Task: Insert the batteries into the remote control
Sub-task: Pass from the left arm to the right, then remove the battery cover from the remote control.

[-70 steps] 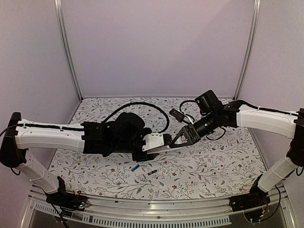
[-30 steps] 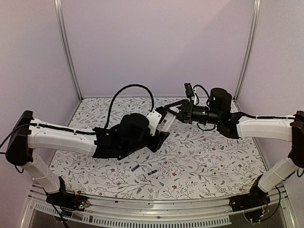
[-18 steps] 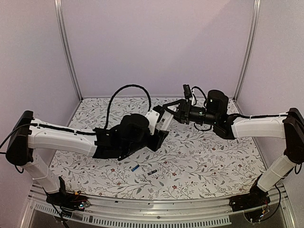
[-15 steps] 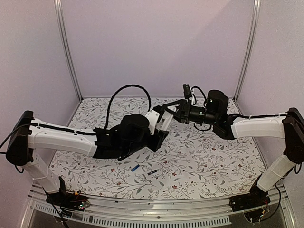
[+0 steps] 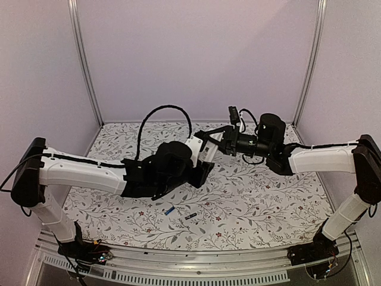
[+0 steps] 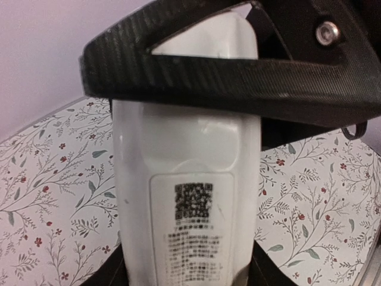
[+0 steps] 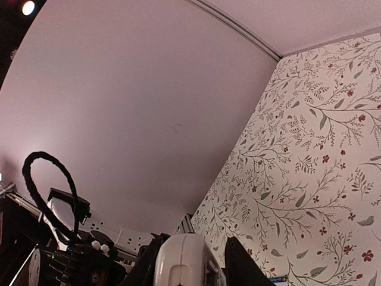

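Observation:
The white remote control (image 5: 200, 150) is held in the air above the table's middle, tilted up. My left gripper (image 5: 201, 168) is shut on its lower end. In the left wrist view the remote's back (image 6: 187, 196) shows a QR label. My right gripper (image 5: 206, 136) is shut on the upper end, with its carbon fingers (image 6: 238, 71) across the top. In the right wrist view the remote's end (image 7: 181, 262) sits between my fingers (image 7: 237, 262). The blue battery (image 5: 169, 210) and the black battery (image 5: 190, 216) lie on the table near the front.
The floral tablecloth (image 5: 268, 196) covers the whole table. A black cable (image 5: 161, 113) loops up behind the left arm. Metal frame posts (image 5: 83, 59) stand at the back corners, and a metal rail (image 5: 190, 259) runs along the near edge.
Both arms have lifted the remote from low over the table up and toward the back, tilting it upright. In the last half second the left arm shifted slightly right.

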`<state>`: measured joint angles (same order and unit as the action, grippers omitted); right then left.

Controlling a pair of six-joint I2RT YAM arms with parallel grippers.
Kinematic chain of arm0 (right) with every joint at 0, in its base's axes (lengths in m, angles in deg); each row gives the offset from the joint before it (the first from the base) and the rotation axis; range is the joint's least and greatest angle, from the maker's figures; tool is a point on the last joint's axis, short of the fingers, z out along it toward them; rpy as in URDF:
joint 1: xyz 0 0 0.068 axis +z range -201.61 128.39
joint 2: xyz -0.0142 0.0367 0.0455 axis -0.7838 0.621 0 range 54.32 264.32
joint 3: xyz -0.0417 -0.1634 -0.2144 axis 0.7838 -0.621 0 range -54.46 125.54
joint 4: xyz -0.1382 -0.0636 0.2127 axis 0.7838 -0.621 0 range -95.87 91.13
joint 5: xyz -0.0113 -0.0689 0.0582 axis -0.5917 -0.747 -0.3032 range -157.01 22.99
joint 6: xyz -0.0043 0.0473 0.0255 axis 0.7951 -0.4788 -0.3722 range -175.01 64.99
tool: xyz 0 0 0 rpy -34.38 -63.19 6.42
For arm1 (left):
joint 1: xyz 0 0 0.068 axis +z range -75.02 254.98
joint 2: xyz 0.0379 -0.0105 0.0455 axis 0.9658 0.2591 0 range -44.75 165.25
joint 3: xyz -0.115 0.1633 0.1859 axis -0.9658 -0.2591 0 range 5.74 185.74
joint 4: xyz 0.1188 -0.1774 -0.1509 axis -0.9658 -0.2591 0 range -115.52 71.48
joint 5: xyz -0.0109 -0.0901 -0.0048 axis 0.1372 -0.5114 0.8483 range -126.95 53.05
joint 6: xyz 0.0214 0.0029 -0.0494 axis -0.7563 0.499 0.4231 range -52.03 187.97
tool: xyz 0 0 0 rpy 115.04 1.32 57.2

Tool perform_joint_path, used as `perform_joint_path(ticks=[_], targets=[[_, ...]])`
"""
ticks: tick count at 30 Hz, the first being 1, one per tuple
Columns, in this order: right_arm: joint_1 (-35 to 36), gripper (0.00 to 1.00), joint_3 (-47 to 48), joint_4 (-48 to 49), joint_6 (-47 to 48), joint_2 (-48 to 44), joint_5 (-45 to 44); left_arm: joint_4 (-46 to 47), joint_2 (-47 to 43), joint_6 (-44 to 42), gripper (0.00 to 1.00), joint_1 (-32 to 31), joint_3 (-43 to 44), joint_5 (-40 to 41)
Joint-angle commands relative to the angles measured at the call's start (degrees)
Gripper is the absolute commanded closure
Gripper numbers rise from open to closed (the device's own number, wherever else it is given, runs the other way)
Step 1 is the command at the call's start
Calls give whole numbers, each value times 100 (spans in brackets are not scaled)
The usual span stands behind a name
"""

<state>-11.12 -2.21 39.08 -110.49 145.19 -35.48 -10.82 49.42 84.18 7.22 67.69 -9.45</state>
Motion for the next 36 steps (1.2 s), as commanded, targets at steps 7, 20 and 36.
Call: perform_joint_path(ticks=[7,20,36], targets=[[-33,98,-38,-22,7,212,179,63,-175,-293,43,-40,-7,-490],[-259,100,-140,-387,-308,360,1242,-1418,-1768,-2793,1,260,-833,-1666],[107,100,73,-2043,338,538,1475,-1574,-1730,-5036,44,5,-885,-2519]])
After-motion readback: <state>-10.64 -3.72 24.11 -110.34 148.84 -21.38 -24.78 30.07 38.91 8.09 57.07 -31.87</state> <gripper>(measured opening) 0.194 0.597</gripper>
